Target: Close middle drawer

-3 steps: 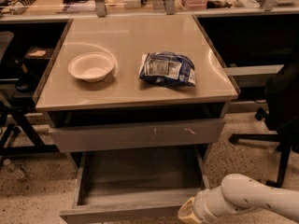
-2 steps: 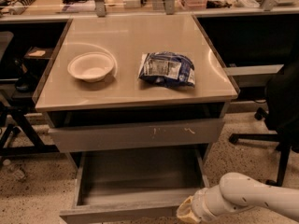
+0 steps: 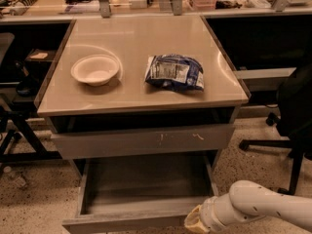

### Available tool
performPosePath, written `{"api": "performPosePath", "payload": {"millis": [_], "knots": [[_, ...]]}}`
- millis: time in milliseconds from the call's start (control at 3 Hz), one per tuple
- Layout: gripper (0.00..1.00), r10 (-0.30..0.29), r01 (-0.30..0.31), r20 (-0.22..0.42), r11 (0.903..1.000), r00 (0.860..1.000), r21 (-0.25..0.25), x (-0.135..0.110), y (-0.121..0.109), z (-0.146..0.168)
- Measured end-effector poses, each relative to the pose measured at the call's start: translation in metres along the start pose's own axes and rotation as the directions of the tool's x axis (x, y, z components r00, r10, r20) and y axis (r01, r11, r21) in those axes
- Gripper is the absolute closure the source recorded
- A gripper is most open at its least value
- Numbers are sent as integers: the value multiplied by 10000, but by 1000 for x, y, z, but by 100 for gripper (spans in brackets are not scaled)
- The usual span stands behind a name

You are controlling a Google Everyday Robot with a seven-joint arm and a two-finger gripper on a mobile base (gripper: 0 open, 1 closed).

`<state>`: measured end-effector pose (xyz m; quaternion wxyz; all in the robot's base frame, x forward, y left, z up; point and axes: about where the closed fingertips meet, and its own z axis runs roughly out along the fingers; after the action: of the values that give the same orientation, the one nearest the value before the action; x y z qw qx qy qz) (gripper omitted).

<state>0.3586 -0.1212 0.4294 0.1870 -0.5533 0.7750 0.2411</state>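
One middle drawer (image 3: pixel 141 189) stood pulled out beneath the scratched drawer front (image 3: pixel 141 140), its wide face running crosswise, and your gripper (image 3: pixel 196 220), open or shut you couldn't tell, sat at that face's right end.

**Item count: counter, drawers, arm**

One counter (image 3: pixel 141 99) is standing at centre, carrying two items: one white bowl (image 3: pixel 95 70) and one blue-and-white snack bag (image 3: pixel 174 72). Two drawers are showing beneath it: one drawer front with pale scratch marks (image 3: pixel 122 141), sitting pushed in, and one middle drawer (image 3: pixel 146 189), sitting pulled out with its tray exposed. One white arm (image 3: pixel 258 206) is showing at the lower right, ending in one tool (image 3: pixel 194 221), which is sitting at the right end of the middle drawer's front. One black chair (image 3: pixel 295 106) is standing at the right.
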Motion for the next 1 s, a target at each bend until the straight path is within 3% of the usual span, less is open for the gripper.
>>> {"api": "performPosePath", "payload": {"millis": [667,1000], "knots": [[11,0,0,0,10000,10000,-1,0,0,0],[0,0,0,0,10000,10000,-3,0,0,0]]}}
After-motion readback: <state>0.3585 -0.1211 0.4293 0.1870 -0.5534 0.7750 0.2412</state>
